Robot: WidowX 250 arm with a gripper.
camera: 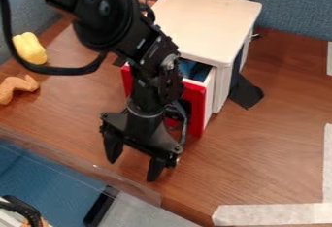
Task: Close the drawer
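The white cabinet (206,20) stands at the top centre, and its red-fronted drawer (196,105) sticks out toward the camera. Blue shows inside the drawer's gap under the cabinet top. In front of the red face hangs the black gripper (133,170), low over the wooden table, its two fingers pointing down and spread wide apart with nothing between them. The arm and wrist hide the middle of the drawer front.
A yellow toy (29,48) and an orange-brown toy (17,88) lie at the left. Black cloth or tape (245,92) lies right of the cabinet. White tape (272,214) marks the lower right, and a clear ledge (77,165) runs along the table's front left edge.
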